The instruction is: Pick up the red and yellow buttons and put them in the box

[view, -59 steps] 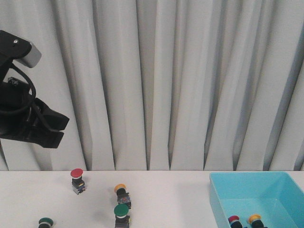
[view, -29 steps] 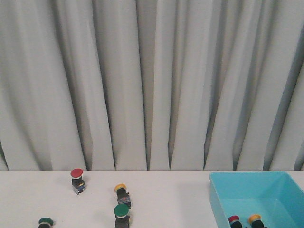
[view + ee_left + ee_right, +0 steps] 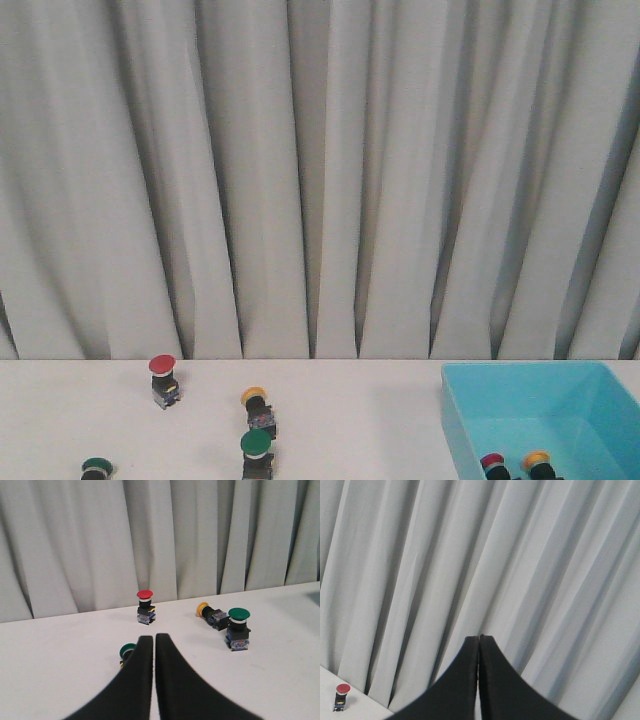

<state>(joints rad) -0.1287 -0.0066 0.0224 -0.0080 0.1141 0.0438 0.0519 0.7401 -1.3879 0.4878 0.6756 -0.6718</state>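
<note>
Cyan box [image 3: 470, 420]: holds 1 red and 1 yellow button already.
Red button [image 3: 145, 607]: upright, beyond the left gripper [image 3: 153, 642] tips, apart.
Yellow button [image 3: 209, 613]: on its side, ahead and off to one side.
Left gripper: fingers pressed together, empty.
Right gripper [image 3: 479, 641]: pressed together, empty, facing curtain.
Remaining: 2 buttons; green ones stay.
</note>
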